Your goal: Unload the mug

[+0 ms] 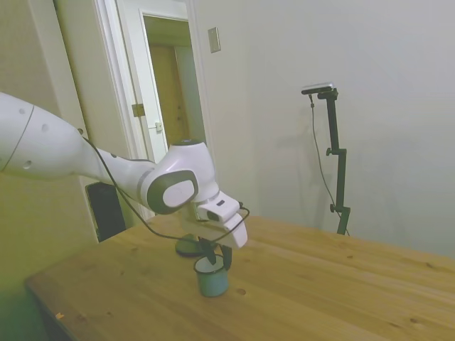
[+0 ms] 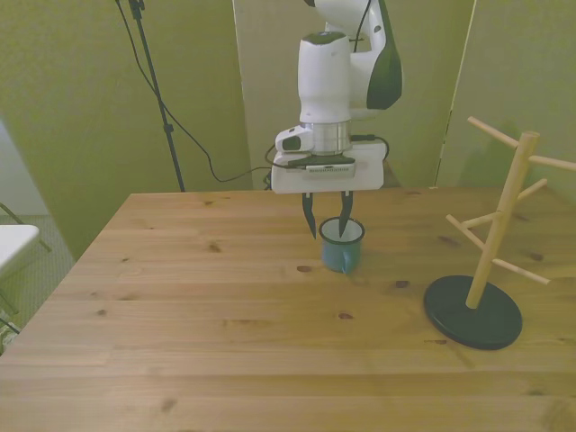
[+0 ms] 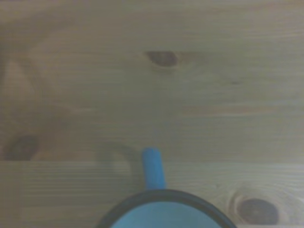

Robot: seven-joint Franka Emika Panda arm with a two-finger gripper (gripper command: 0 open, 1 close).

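On one table (image 2: 180, 342), one mug (image 2: 342, 250) stands upright, rim straddled by parted fingers (image 2: 311, 216)

Table (image 2: 225, 306): knotty wood, matt. Mug (image 2: 342, 245): smooth glossy enamel look, dark rim. Mug tree (image 2: 490, 236): bare wood, matt dark base. Arm (image 2: 337, 63): glossy white plastic.

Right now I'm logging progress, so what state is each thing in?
Mug: upright on the table, off the tree, mouth up.
Gripper: open, one finger inside the rim, the other outside.
Mug tree: upright, pegs bare.
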